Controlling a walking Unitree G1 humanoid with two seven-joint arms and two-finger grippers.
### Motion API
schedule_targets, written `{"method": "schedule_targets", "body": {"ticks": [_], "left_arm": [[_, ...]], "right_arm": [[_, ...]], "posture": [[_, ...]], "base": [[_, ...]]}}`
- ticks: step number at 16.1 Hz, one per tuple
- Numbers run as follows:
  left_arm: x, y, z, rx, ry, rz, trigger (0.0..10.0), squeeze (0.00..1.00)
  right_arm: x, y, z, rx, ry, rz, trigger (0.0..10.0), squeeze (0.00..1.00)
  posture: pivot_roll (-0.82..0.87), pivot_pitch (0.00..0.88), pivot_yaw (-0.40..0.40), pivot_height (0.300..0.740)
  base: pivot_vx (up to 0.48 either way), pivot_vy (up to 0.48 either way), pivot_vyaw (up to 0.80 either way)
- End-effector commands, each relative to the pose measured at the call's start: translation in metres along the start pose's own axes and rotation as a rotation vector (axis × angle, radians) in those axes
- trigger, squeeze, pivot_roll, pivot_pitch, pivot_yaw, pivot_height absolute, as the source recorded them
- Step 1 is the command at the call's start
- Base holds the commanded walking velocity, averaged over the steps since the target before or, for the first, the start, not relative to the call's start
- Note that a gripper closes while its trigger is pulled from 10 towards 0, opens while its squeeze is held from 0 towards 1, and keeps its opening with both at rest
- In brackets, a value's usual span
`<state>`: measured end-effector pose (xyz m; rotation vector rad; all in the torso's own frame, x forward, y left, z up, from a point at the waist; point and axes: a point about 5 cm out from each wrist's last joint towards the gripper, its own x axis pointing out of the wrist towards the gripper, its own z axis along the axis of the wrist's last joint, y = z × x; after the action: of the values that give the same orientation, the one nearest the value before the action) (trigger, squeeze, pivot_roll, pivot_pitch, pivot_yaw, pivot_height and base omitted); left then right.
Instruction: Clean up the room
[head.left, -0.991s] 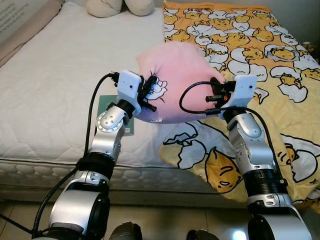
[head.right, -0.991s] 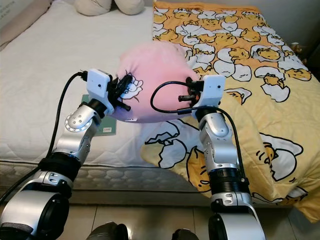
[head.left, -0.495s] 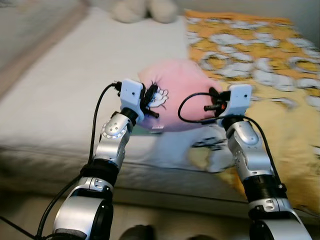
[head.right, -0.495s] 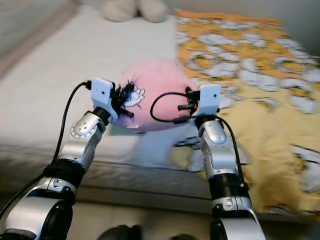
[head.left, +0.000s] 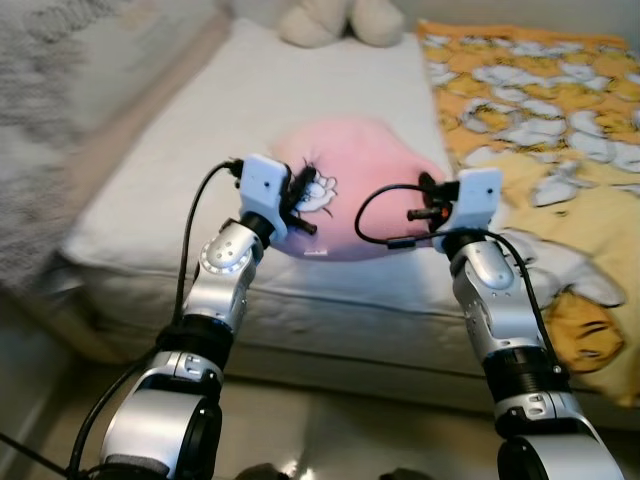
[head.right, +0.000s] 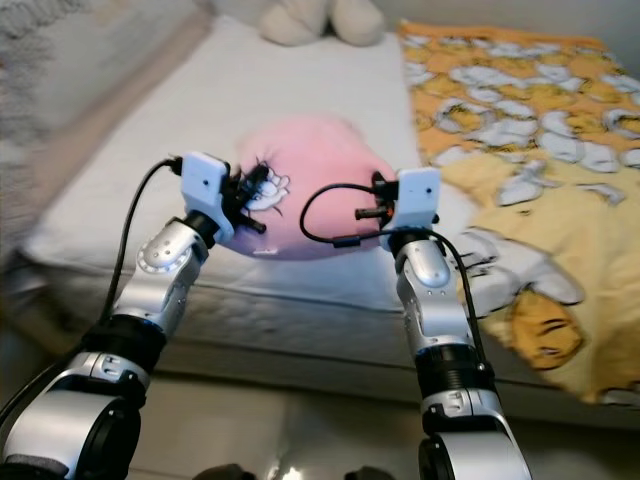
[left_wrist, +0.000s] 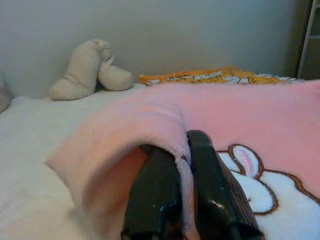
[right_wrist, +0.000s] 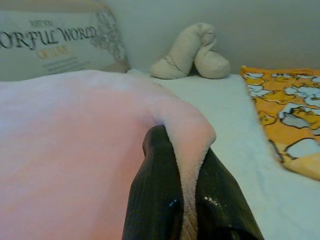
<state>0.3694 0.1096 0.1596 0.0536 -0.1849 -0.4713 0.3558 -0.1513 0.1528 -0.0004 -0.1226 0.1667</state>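
At the far left, a grey textured surface (head.left: 40, 120) is blurring past the edge of the bed. One white mattress (head.left: 190, 150) is spreading across the middle of the head views, and one beige plush toy (head.left: 340, 20) is lying at its far end, against the wall.

The robot is holding two silver arms over the near edge of the mattress, and between them they are carrying one pink pillow (head.left: 370, 185), which is hanging just above the white sheet. A white cartoon figure is showing on the pillow's left face.

The left gripper (left_wrist: 182, 165) is pinching the pillow's left edge: in the left wrist view its two black fingers (left_wrist: 155, 195) are pressing together with a thin fold of pink fleece running between them. In the head views this gripper is sitting beside the cartoon print.

The right gripper (right_wrist: 185, 165) is gripping the pillow's opposite edge in the same way, its two fingers (right_wrist: 155, 185) squeezing a fleecy rim between them. A printed panel (right_wrist: 50, 45) is showing behind the pillow in that wrist view.

At the right, one orange blanket (head.left: 540, 90) with a white-and-yellow cartoon pattern is covering that side of the bed and draping over its near edge.
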Motion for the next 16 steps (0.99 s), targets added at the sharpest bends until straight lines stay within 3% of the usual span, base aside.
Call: {"method": "schedule_targets", "body": {"ticks": [1,16], "left_arm": [[-0.0045,0.0139,0.0026,-0.013,-0.017,0.057,0.0,0.00],[0.0007,0.0083,0.0039,-0.034,-0.019,0.018,0.0,0.00]], "right_arm": [[-0.0050,-0.0292,0.0061,-0.032,-0.038,-0.137,0.0,0.21],[0.0039,-0.0209,0.0097,-0.041,-0.059,-0.079,0.0,0.21]], "posture": [[-0.07,0.000,0.033,0.740],[-0.06,0.000,0.015,0.740]], "base": [[0.000,0.428,-0.80],[0.294,0.357,0.00]]}}
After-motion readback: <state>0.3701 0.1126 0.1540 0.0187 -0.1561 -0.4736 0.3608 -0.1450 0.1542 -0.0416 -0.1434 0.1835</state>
